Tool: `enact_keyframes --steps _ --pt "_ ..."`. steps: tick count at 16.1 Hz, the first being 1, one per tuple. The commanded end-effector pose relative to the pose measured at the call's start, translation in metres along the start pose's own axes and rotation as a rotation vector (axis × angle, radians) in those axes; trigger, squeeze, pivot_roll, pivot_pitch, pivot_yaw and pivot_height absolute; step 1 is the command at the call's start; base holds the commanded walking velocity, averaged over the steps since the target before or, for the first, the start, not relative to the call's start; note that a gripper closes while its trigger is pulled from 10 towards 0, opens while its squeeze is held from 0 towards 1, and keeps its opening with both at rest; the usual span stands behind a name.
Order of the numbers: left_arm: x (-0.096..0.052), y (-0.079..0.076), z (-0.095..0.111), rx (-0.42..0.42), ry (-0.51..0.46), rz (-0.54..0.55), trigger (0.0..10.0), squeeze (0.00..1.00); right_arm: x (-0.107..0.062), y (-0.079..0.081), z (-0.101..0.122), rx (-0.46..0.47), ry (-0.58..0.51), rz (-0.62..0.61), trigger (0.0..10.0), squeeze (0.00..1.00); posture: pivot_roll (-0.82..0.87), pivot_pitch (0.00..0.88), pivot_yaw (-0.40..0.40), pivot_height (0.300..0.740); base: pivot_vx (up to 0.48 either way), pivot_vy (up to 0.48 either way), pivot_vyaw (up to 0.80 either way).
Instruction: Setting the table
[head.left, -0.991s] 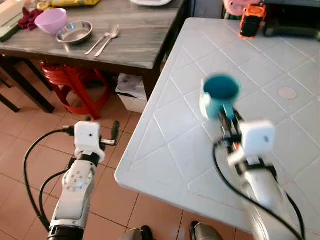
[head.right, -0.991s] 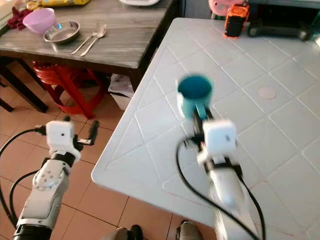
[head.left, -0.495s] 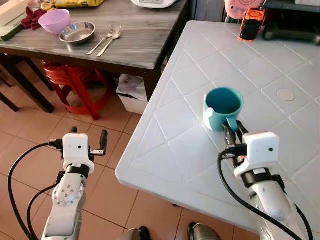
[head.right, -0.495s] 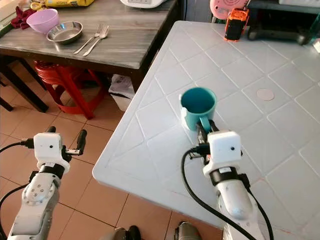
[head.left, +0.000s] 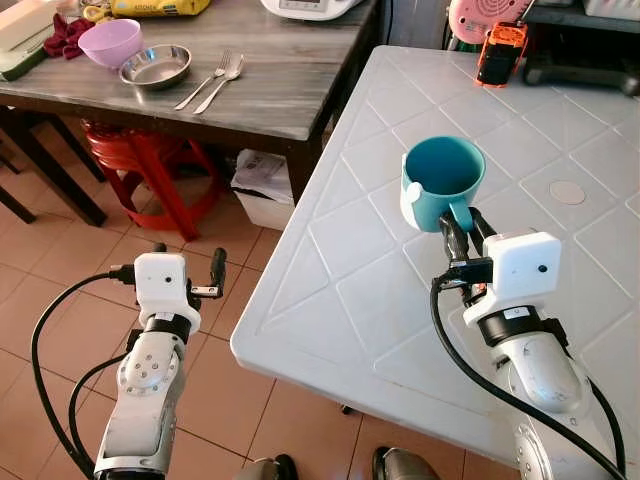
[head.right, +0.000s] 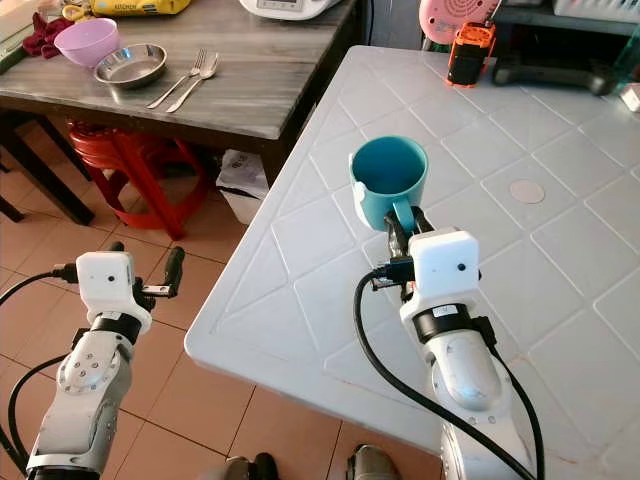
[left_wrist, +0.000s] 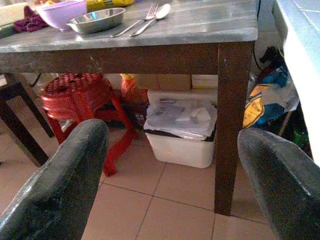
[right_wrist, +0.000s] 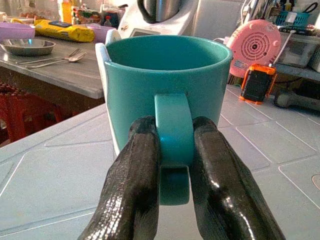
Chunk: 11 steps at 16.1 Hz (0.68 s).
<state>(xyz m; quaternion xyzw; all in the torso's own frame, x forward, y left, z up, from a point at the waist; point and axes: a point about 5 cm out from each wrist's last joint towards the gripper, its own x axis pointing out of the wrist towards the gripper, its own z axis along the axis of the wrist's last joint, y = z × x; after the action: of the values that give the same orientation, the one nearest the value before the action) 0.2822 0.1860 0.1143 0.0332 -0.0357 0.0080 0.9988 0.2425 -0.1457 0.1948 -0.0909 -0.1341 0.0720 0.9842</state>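
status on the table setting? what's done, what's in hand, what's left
Done: a purple bowl, a steel bowl and a fork and spoon lie on the wooden table. In hand: the right gripper clamps the teal mug by its handle, above the white table. Left: the mug isn't yet set down; the left gripper hangs open over the floor.

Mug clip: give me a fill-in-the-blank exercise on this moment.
1. The right tool grips the mug by its ____.
2. The mug's colour is ____.
3. The fork and spoon lie on the ____ table.
4. The left tool is ____.

Missing words: handle; teal; wooden; open
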Motion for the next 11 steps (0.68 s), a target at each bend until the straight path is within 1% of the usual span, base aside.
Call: enact_keyframes --steps 1,3,7,8,11 --pt "-0.0012 0.0002 -0.0012 0.000 0.011 -0.012 10.0 0.00 -0.0010 -0.0009 0.0053 0.000 -0.018 -0.009 10.0 0.00 -0.12 0.159 0.080 0.740 0.000 0.000 -0.80" --pt "-0.0003 0.0006 -0.0033 0.012 0.021 -0.010 10.0 0.00 -0.0009 -0.0001 0.0046 0.000 -0.014 -0.008 10.0 0.00 -0.12 0.160 0.083 0.740 0.000 0.000 -0.78" --pt "-0.0002 -0.0004 -0.0017 0.009 0.021 -0.034 10.0 0.00 -0.0006 0.0000 0.0022 0.010 0.003 -0.020 10.0 0.00 -0.12 0.165 0.089 0.740 0.000 0.000 -0.76" --pt "-0.0002 -0.0008 -0.0016 0.010 0.021 -0.038 10.0 0.00 -0.0005 0.0000 0.0023 0.009 0.000 -0.022 10.0 0.00 -0.12 0.165 0.090 0.740 0.000 0.274 -0.43" --pt "-0.0010 -0.0007 -0.0028 0.015 0.027 -0.041 10.0 0.00 -0.0005 -0.0004 0.0017 0.006 0.002 -0.030 10.0 0.00 -0.11 0.168 0.093 0.740 0.000 0.336 0.00"
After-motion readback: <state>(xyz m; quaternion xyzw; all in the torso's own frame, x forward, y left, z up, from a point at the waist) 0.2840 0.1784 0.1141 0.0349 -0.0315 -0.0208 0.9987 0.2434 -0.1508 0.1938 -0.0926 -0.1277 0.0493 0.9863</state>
